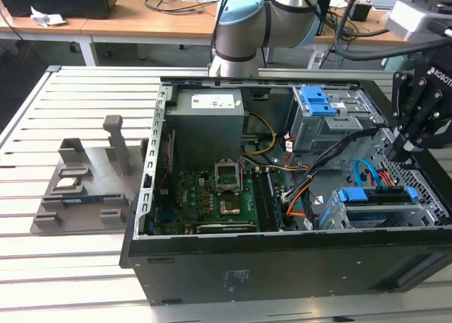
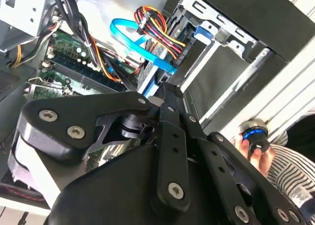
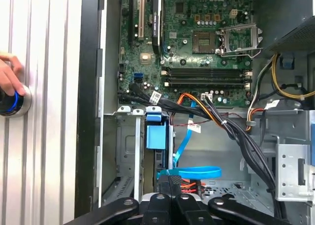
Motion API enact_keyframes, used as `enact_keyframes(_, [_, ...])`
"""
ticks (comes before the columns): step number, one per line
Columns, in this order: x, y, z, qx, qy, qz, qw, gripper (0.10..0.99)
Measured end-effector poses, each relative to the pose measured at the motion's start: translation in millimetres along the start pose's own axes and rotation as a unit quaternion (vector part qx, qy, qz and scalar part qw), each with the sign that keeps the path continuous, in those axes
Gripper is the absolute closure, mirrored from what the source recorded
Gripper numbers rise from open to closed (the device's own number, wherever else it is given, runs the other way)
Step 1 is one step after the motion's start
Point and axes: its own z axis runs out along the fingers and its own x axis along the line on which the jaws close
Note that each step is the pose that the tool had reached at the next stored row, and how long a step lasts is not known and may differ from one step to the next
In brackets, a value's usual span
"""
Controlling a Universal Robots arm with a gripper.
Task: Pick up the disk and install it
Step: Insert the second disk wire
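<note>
The exterior view shows the gripper [image 1: 395, 152] above the disk [image 1: 374, 196], seated in the case's corner cage; install step seemingly ending. Finger state: closed.

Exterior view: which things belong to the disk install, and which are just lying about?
Job: disk, in the drive cage; gripper near it.
Lying about: grey fixture; crumpled paper.

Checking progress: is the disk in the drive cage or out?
In: the disk, blue carrier showing, sits inside the drive cage by the gripper.
</note>
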Motion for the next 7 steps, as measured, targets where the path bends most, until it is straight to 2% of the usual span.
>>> enact_keyframes(7, [0.2,0.1,-2.1,0.0,0.0001,0.0,1.0,0.98])
